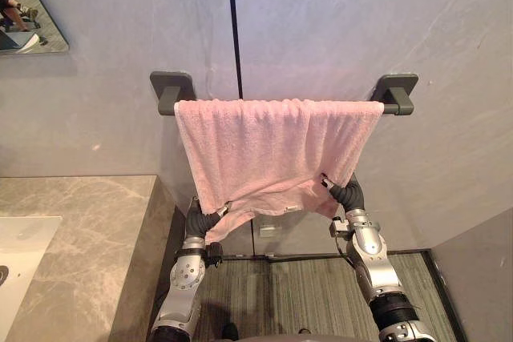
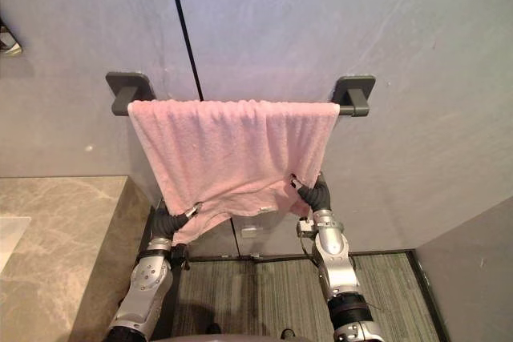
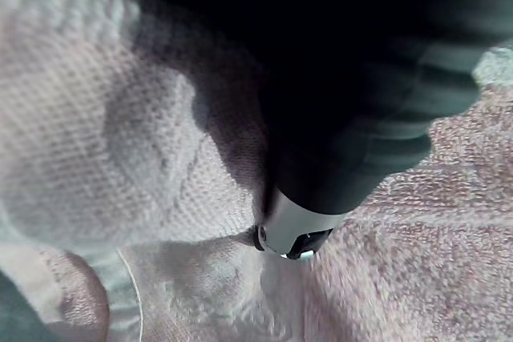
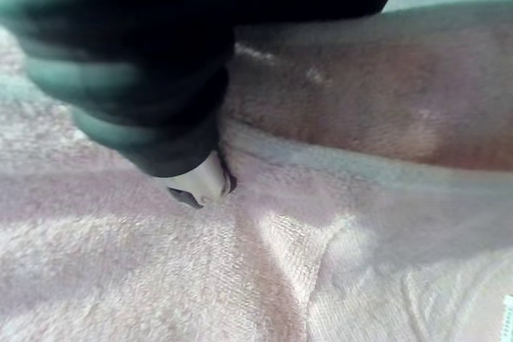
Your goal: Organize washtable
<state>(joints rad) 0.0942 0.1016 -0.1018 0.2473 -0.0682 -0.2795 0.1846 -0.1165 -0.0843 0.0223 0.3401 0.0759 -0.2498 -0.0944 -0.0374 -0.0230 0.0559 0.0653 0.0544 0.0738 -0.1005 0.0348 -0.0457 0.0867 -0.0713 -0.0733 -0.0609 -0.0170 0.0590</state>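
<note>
A pink towel hangs over a dark wall rail, spread along nearly its whole length. My left hand is at the towel's lower left corner, and my right hand is at its lower right corner. Both bottom corners are drawn inward to the hands, each pinched with a fingertip in front of the cloth. Most of each hand is in plain view. In the left wrist view a silver fingertip presses into the terry cloth. A fingertip does the same in the right wrist view.
A marble counter with a white sink stands at the lower left, close to my left arm. A mirror hangs at the upper left. Below the towel are a wall outlet and a striped floor.
</note>
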